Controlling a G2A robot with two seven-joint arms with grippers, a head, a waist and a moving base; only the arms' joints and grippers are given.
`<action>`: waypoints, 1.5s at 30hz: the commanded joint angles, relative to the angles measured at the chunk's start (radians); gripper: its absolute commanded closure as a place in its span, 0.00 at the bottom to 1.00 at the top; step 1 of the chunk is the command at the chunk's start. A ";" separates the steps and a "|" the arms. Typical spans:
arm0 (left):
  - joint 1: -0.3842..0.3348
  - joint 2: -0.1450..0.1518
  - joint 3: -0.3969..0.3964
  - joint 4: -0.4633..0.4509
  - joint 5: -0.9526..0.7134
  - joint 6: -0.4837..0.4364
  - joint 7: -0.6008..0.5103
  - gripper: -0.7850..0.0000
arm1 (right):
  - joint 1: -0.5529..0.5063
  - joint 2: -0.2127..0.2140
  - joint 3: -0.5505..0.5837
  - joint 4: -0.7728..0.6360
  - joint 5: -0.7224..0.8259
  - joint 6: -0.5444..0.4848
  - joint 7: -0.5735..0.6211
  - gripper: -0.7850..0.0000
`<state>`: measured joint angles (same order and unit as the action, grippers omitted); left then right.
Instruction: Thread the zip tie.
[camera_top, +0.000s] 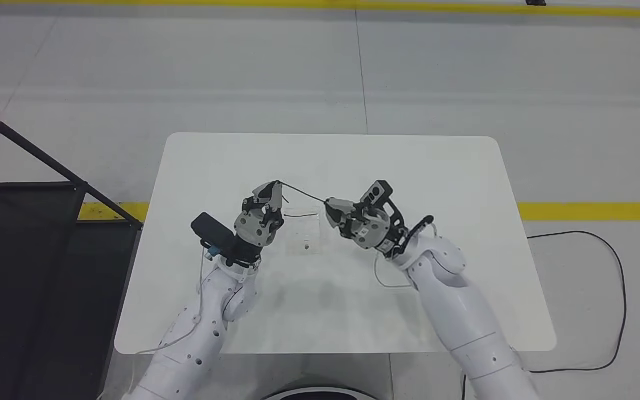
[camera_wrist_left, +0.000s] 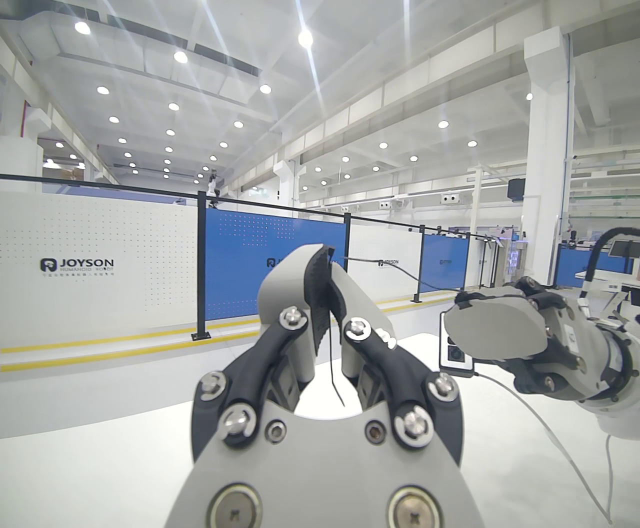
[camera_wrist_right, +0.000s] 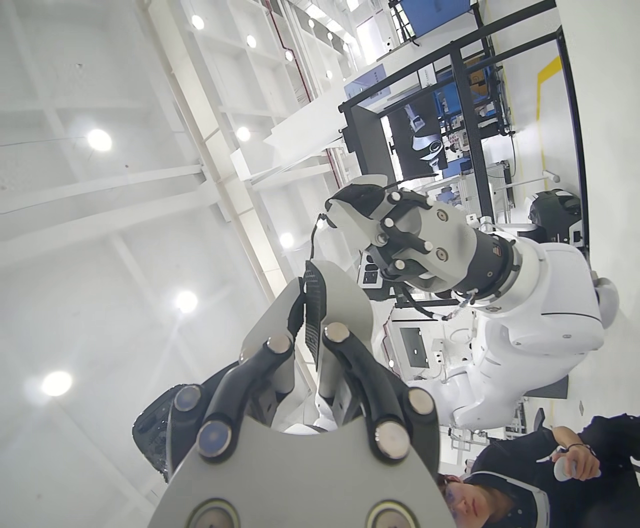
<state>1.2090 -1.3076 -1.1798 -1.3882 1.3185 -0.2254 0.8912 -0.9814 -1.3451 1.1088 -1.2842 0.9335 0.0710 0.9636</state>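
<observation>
Presently the zip tie (camera_top: 300, 193) is held clear above the middle of the desk (camera_top: 440, 180), stretched as a thin black strand between the two grippers. Its long axis runs across the desk, with the left end slightly nearer the far edge.

The left gripper (camera_top: 272, 188) is closed on the zip tie (camera_wrist_left: 331, 350). The strand passes between the pads, and a short free tail hangs back toward the palm. The right gripper (camera_top: 333, 208) is also closed, pinching the opposite end at its fingertips. From there the zip tie (camera_wrist_right: 314, 240) curves across to the left gripper (camera_wrist_right: 350, 200).

The grippers face each other, near but apart. Which end carries the locking head cannot be determined.

Assessment: threading is not yet achieved. No loop is formed, and the span between the grippers is close to straight. The next move depends on bringing the ends together along this axis.
</observation>
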 joint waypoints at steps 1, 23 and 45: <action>0.000 0.000 0.000 0.000 0.000 0.000 0.000 1.00 | -0.001 0.000 0.002 0.002 -0.001 -0.001 0.005 1.00; 0.000 0.000 0.000 0.000 0.000 0.000 0.000 1.00 | -0.010 -0.004 -0.011 -0.019 -0.014 -0.006 0.017 1.00; 0.000 0.000 0.000 0.000 0.000 0.000 0.000 1.00 | 0.005 -0.010 -0.013 -0.005 -0.009 0.000 -0.009 1.00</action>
<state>1.2090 -1.3076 -1.1798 -1.3882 1.3185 -0.2254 0.8912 -0.9765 -1.3551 1.0955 -1.2903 0.9253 0.0710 0.9543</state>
